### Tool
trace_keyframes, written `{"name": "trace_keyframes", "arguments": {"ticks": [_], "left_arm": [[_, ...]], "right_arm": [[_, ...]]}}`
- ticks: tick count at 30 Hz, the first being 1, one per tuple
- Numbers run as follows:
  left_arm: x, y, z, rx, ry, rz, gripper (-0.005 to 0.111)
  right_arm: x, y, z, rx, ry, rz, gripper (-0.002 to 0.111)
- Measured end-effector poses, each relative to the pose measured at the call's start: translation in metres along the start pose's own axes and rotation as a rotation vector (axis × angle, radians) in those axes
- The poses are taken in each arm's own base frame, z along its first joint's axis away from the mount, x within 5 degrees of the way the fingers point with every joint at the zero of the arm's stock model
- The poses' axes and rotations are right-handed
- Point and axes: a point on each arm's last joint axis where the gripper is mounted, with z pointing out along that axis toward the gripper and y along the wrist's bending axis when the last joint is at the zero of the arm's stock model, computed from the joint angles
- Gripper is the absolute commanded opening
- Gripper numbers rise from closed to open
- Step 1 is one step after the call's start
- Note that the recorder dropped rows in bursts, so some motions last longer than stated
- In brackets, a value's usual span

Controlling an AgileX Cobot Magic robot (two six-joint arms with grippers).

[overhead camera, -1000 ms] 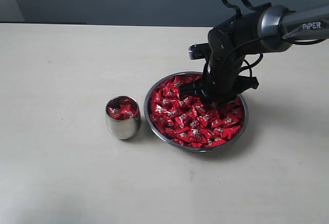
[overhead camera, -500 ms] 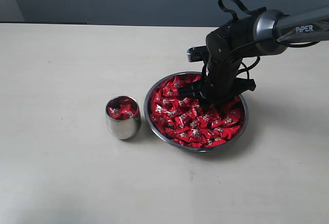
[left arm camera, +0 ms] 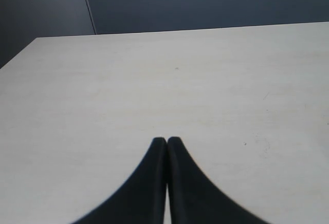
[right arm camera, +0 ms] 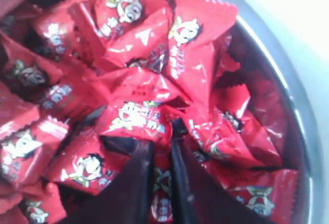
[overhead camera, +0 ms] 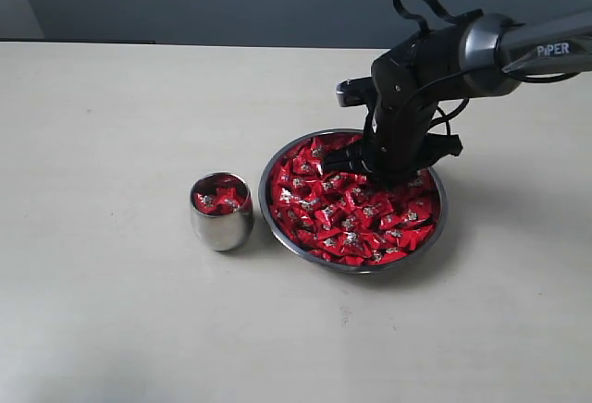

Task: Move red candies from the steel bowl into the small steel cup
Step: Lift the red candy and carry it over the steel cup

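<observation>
Fingers on my right gripper (right arm camera: 162, 141) have just narrowed from spread to a pinch on one of the red candies (overhead camera: 338, 223) near the far rim of the bowl (overhead camera: 355, 269) — grab made, I judge, so lifting toward the cup (overhead camera: 220, 229) beside it comes next — left gripper (left arm camera: 166, 141) idle, fingers pressed together.

Glossy red candies (overhead camera: 351, 213), polished steel bowl (overhead camera: 356, 268), matt table (overhead camera: 111, 311)

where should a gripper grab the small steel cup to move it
Probably across the rounded body of the small steel cup, coming level from its left in the exterior view: it stands upright, red candies fill its mouth, and the steel bowl sits close on its right.
</observation>
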Motion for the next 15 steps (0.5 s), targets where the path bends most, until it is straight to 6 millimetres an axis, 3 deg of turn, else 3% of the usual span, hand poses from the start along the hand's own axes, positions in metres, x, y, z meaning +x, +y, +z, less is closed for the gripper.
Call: {"name": "trace_keyframes", "arguments": {"ticks": [5, 11, 15], "left_arm": [[0.0, 0.0, 0.0, 0.0, 0.0, 0.0, 0.0], [0.0, 0.0, 0.0, 0.0, 0.0, 0.0, 0.0], [0.0, 0.0, 0.0, 0.0, 0.0, 0.0, 0.0]], "right_arm": [[-0.007, -0.004, -0.03, 0.003, -0.085, -0.022, -0.001], [-0.008, -0.007, -0.05, -0.004, -0.11, -0.025, -0.001], [-0.007, 0.006, -0.077, -0.118, -0.175, -0.129, -0.001]]}}
